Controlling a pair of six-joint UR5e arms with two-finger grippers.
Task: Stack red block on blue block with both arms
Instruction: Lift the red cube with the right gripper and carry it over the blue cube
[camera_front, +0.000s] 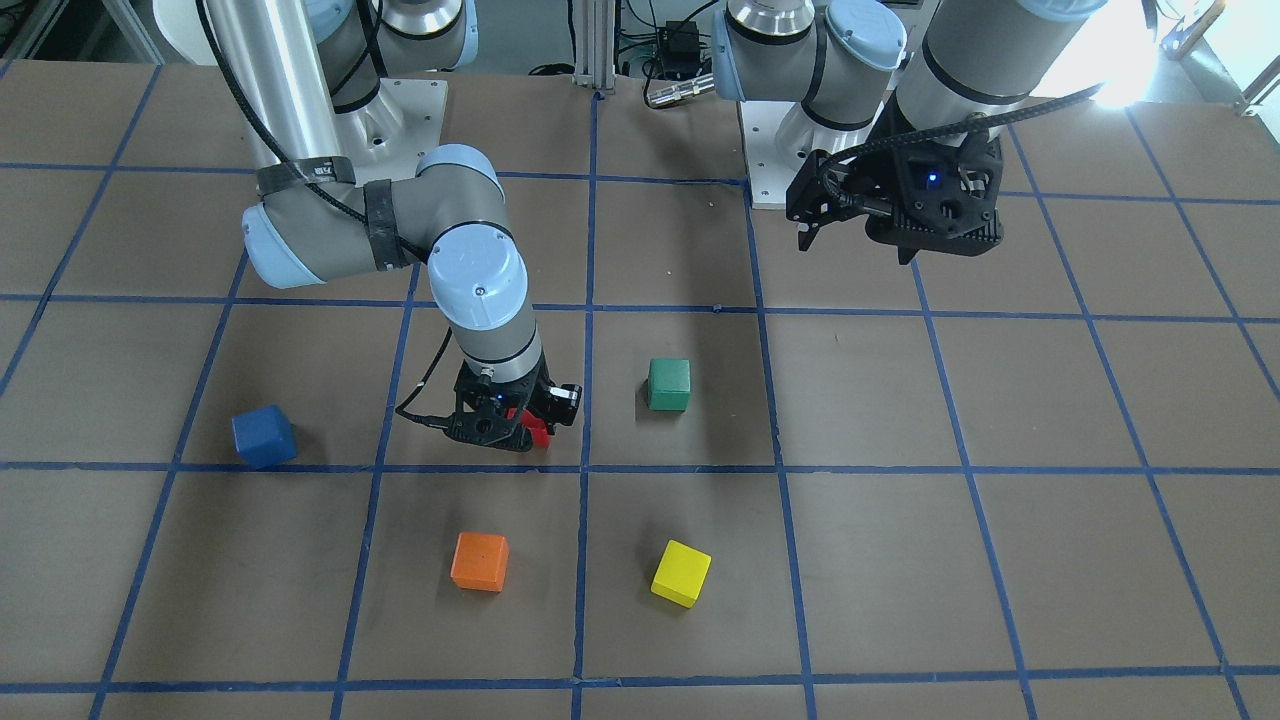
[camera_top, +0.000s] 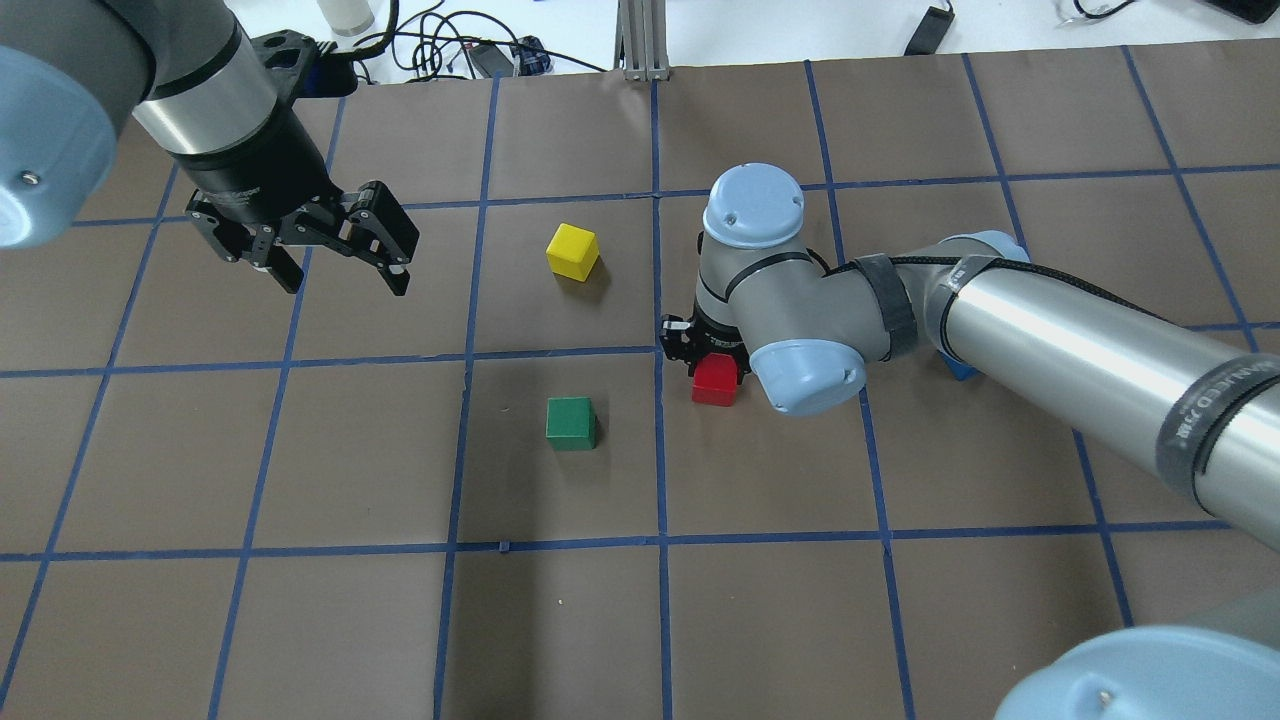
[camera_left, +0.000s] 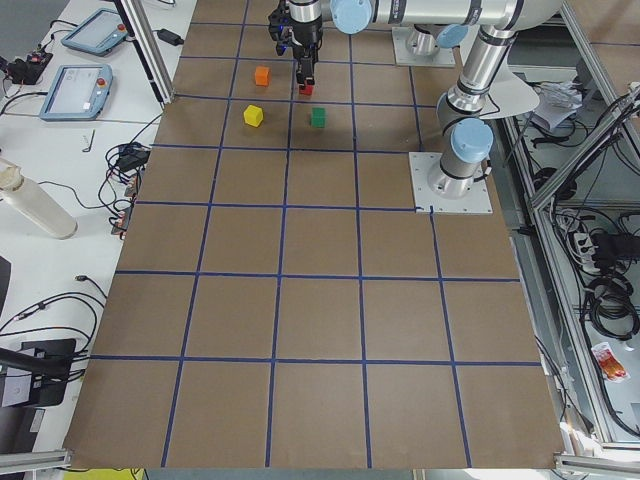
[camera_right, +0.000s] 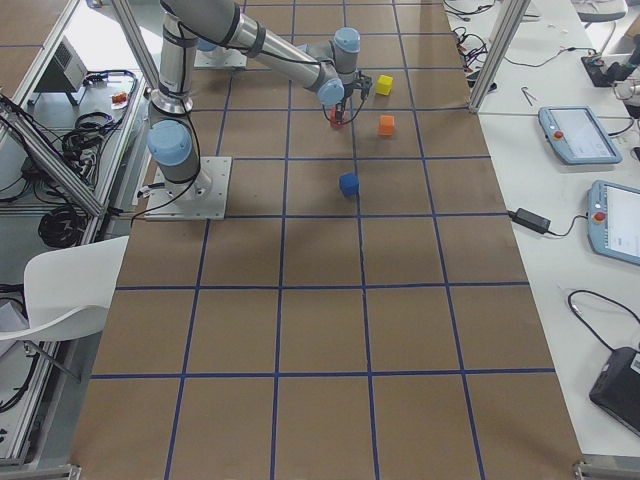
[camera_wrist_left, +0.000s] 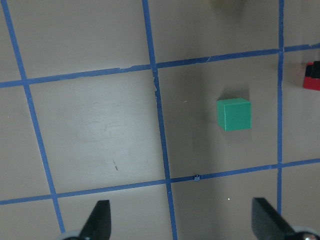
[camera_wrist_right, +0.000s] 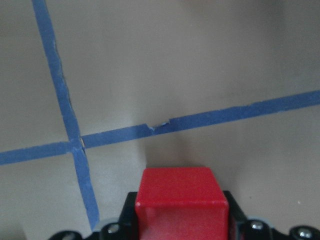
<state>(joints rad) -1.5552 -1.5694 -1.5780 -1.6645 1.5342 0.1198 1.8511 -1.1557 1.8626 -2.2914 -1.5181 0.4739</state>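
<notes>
Front view: the right gripper (camera_front: 512, 428) is clamping the matte red block (camera_front: 537, 428), while the blue block (camera_front: 264, 437), a crisp-edged cube, is sitting apart at its nine o'clock on the brown, blue-taped table (camera_front: 900, 560).

Overhead: the left gripper (camera_top: 345, 278) is hanging released, jaws spread wide.

Right wrist: the red block's flat top is filling six o'clock, squeezed between black jaws.

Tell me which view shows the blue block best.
Exterior front-facing: the blue block sits unobstructed and large. Overhead, the right arm hides most of it; exterior right shows it tiny; other views miss it.
</notes>
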